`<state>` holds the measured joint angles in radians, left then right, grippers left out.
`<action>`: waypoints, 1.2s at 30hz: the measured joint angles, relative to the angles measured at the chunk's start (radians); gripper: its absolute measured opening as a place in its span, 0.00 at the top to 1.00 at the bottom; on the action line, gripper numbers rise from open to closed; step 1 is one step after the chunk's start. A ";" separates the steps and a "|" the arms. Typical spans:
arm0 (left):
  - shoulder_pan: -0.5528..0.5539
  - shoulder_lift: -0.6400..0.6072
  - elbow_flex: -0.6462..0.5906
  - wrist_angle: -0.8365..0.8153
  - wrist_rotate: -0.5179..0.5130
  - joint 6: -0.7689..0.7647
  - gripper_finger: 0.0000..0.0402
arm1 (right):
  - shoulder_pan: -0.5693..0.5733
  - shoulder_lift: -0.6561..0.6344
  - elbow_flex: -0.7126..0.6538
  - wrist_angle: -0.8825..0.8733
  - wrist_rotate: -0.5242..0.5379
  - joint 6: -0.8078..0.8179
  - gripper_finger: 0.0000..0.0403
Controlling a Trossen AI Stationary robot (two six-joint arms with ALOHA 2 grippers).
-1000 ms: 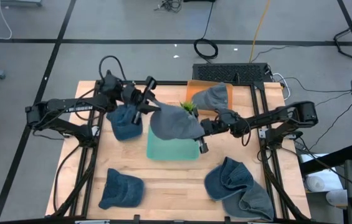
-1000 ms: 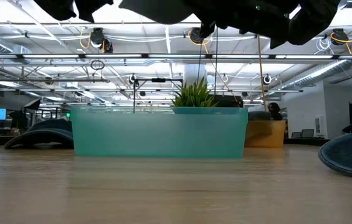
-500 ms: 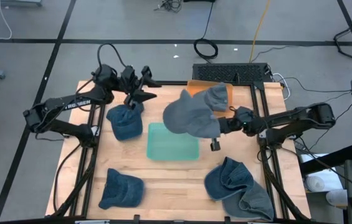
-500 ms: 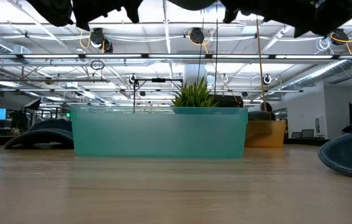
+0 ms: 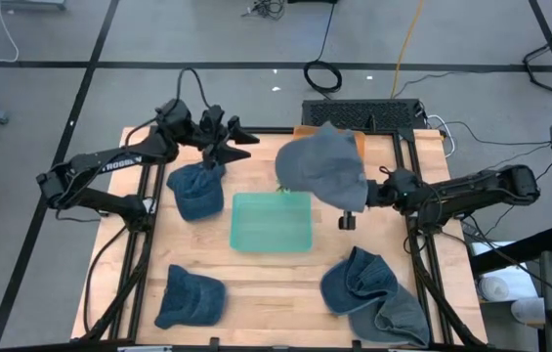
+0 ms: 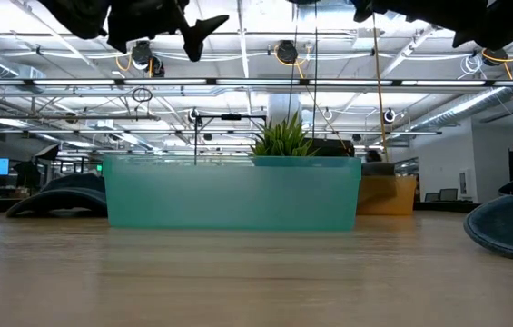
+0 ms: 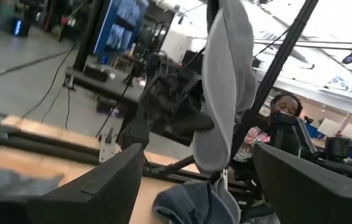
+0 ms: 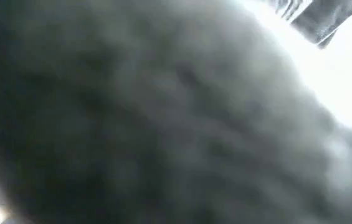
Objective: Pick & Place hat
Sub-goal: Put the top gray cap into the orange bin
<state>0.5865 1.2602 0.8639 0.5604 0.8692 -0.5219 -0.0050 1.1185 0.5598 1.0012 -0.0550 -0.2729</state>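
While your pale wooden table (image 5: pixel 266 284) fronts a girdered hall, overhead shows right gripper (image 5: pixel 365 194) clamping the grey fabric hat (image 5: pixel 322 168) at three o'clock, left gripper (image 5: pixel 236 137) fingers spread, empty.

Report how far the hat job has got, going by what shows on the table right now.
Done: the grey hat is off the table. In hand: the right pincer is shut on it, holding it above the orange box at the far edge; the left pincer is open and clear of it. Left: setting it down. Three blue hats lie on the table, and the teal bin looks empty.
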 joint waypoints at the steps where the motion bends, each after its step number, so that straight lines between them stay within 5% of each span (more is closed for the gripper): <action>1: -0.005 0.000 0.000 -0.010 -0.011 -0.003 0.23 | 0.006 0.001 0.000 0.012 0.015 -0.021 1.00; 13: -0.117 0.000 0.000 -0.019 -0.095 -0.004 0.27 | 0.020 0.025 0.006 0.095 0.053 -0.107 1.00; 23: -0.253 0.022 0.000 -0.005 -0.347 0.046 0.27 | 0.020 0.091 0.007 0.149 0.054 -0.079 1.00; 36: -0.393 0.180 0.000 0.276 -0.403 -0.011 0.27 | 0.020 0.096 0.007 0.148 0.085 -0.025 1.00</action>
<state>0.1938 1.4402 0.8635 0.8366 0.4663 -0.5329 0.0147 1.2144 0.5671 1.1488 0.0297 -0.2977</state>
